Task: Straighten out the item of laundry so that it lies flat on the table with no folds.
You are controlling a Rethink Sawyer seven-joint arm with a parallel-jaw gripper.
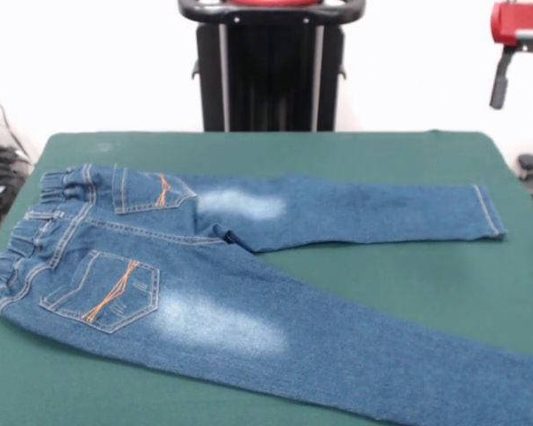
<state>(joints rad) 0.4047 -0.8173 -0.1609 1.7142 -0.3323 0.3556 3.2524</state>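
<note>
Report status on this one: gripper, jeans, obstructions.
Gripper raised off the table's right end, fingers apart, empty. Jeans spread flat on green table, legs splayed. Nothing in the way.

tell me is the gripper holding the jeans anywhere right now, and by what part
Nothing is held. The gripper hangs up at the top right, well clear of the jeans, which lie spread on the table with both legs out.
</note>
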